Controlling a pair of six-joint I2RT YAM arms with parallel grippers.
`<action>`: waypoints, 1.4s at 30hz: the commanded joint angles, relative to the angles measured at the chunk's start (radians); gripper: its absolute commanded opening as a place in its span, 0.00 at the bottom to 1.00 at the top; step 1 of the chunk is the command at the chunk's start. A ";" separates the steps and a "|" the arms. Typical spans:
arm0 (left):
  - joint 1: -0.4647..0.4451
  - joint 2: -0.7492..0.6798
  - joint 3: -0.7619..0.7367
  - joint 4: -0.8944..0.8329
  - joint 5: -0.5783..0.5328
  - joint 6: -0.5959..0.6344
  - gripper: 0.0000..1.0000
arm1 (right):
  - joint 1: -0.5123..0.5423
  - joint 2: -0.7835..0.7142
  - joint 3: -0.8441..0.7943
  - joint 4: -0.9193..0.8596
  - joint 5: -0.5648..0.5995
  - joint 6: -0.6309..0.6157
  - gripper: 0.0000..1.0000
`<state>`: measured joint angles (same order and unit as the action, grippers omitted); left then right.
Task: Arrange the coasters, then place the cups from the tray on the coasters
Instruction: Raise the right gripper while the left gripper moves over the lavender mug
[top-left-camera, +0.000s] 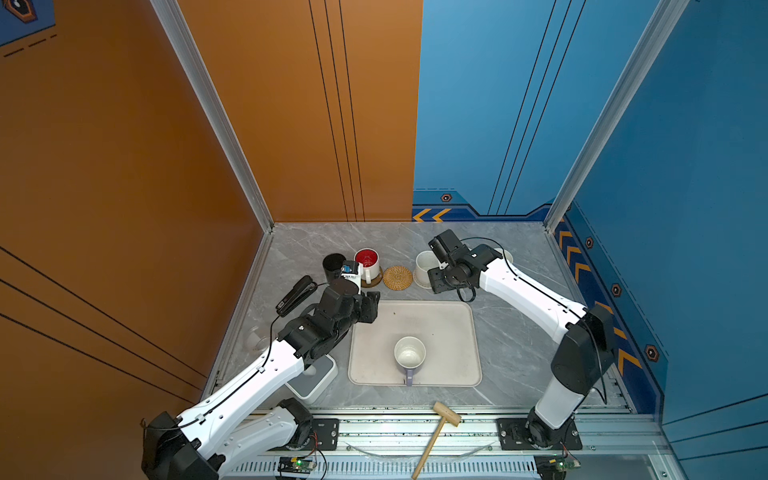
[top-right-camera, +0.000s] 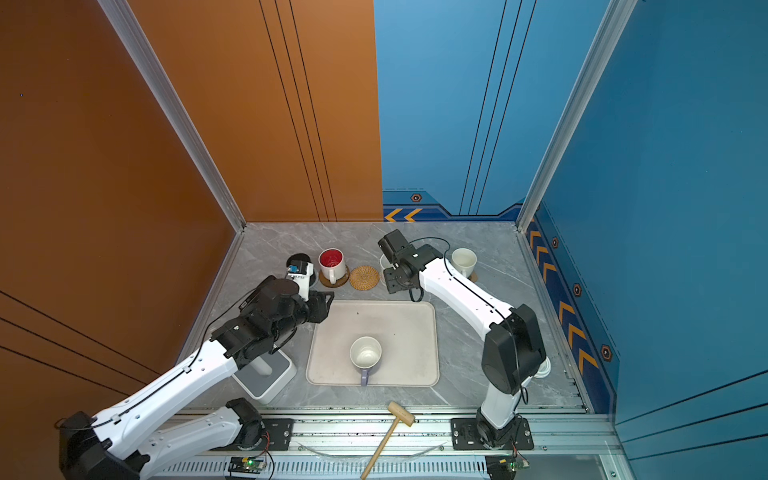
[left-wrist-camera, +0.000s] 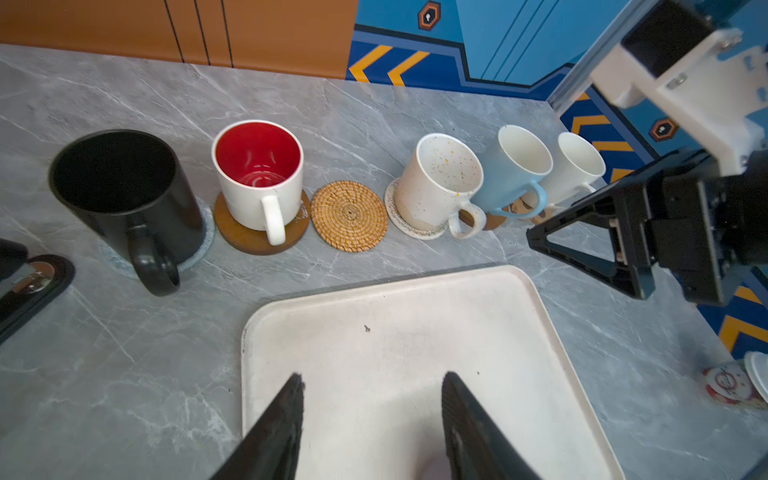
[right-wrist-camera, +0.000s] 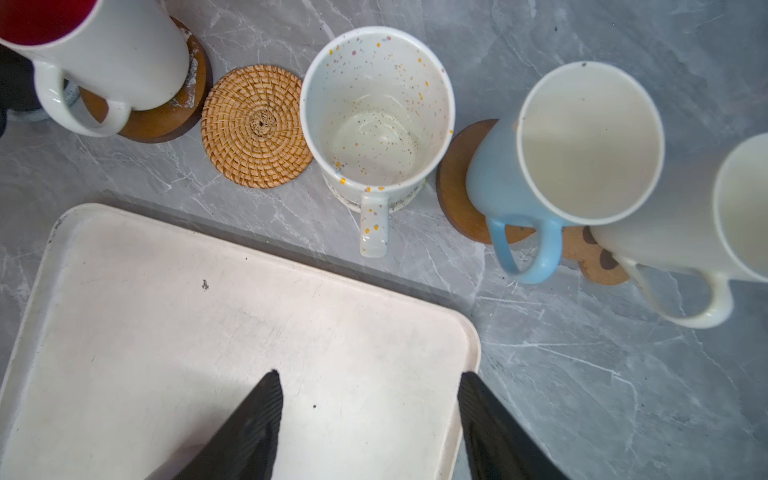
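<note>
Grey marble worktop (top-left-camera: 519, 332) carries cream tray (top-left-camera: 449, 324). Left gripper (left-wrist-camera: 374, 378) and right gripper (right-wrist-camera: 370, 376) hover at tray's far edge, jaws apart, empty. Lavender cup (top-left-camera: 409, 358) stands on tray's near half; five cups (left-wrist-camera: 436, 183) behind tray on coasters (left-wrist-camera: 249, 241); rattan coaster (top-left-camera: 397, 277) bare.

Top views high, steeply down on everything; wrist views close over the tray (left-wrist-camera: 395, 353) (same cups (right-wrist-camera: 376, 108)).

I count one cream rounded-rectangle tray (top-left-camera: 451, 328) and six handled mugs: black mug (left-wrist-camera: 120, 187), red-inside white mug (left-wrist-camera: 259, 183), speckled cream mug (left-wrist-camera: 440, 183), light blue mug (left-wrist-camera: 509, 174), plain cream mug (left-wrist-camera: 577, 166) at its one to two o'clock, lavender mug (top-left-camera: 409, 357) toward its six. Six coasters: two clear beaded spirals (left-wrist-camera: 203, 239) (left-wrist-camera: 405, 226), two brown discs (left-wrist-camera: 249, 245) (right-wrist-camera: 455, 183), one woven rattan round (left-wrist-camera: 349, 216), one tan paw-shaped mat (right-wrist-camera: 598, 257).
</note>
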<state>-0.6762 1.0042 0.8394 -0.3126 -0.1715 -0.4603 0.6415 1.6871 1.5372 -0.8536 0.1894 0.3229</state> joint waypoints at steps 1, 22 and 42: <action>-0.075 0.020 0.074 -0.156 -0.005 -0.011 0.56 | 0.022 -0.086 -0.050 -0.012 0.086 0.034 0.67; -0.531 0.322 0.243 -0.451 -0.085 -0.292 0.59 | 0.030 -0.293 -0.136 0.224 0.139 0.086 0.72; -0.652 0.495 0.270 -0.566 -0.108 -0.555 0.61 | 0.013 -0.451 -0.385 0.408 0.098 0.148 0.73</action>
<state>-1.3190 1.4742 1.1076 -0.8433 -0.2474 -0.9726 0.6601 1.2549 1.1694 -0.4763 0.2924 0.4538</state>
